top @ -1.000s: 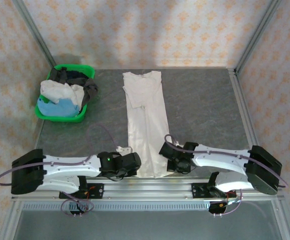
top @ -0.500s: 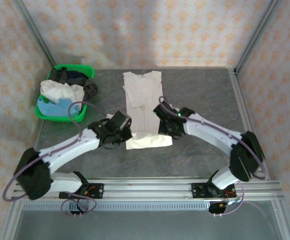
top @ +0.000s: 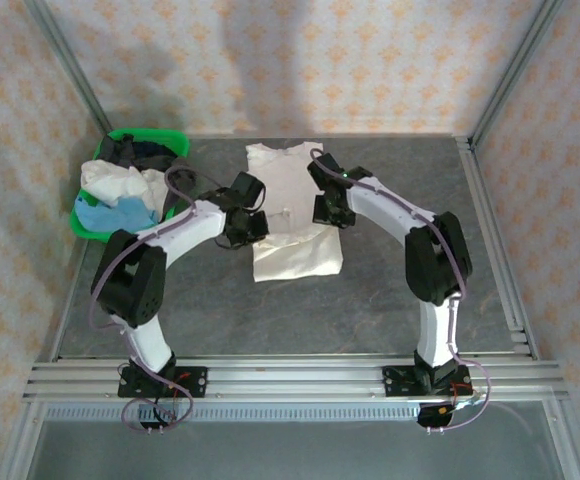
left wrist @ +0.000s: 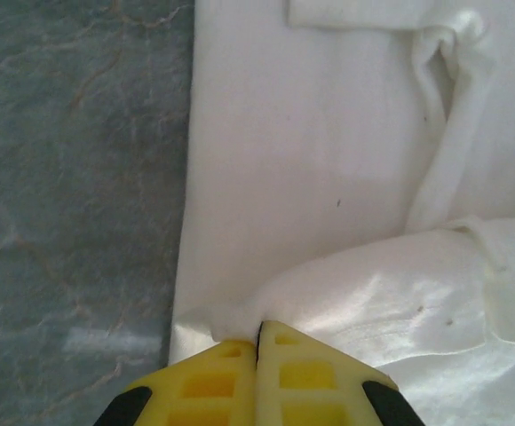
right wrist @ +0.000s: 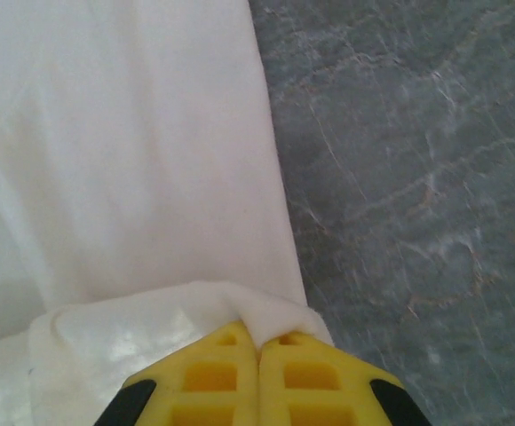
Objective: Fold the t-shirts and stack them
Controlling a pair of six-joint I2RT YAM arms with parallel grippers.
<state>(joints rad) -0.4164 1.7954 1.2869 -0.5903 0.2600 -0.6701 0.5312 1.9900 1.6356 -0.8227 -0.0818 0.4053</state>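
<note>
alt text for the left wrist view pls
The left pincer, yellow and shut, pinches an edge of the white t-shirt, folded over the rest of the shirt lying flat. Grey marbled table shows on the left.

One white t-shirt (top: 295, 255) lay flat along the middle of the table (top: 400, 290), collar end at the far side. It had been narrowed lengthwise, sleeves tucked in. Its near portion was doubled back over the body, giving a smooth fold line at the near end and a shinier upper layer. The left corner of that upper layer was pinched in the left gripper (left wrist: 259, 328), the right corner in the right gripper (right wrist: 259, 342), both slightly raised off the cloth below. Three further shirts sat crumpled in the green basket (top: 162, 134) at far left: a second white shirt (top: 120, 182), a light blue shirt (top: 110, 215) nearest, a dark shirt (top: 145, 152) farthest.
</note>
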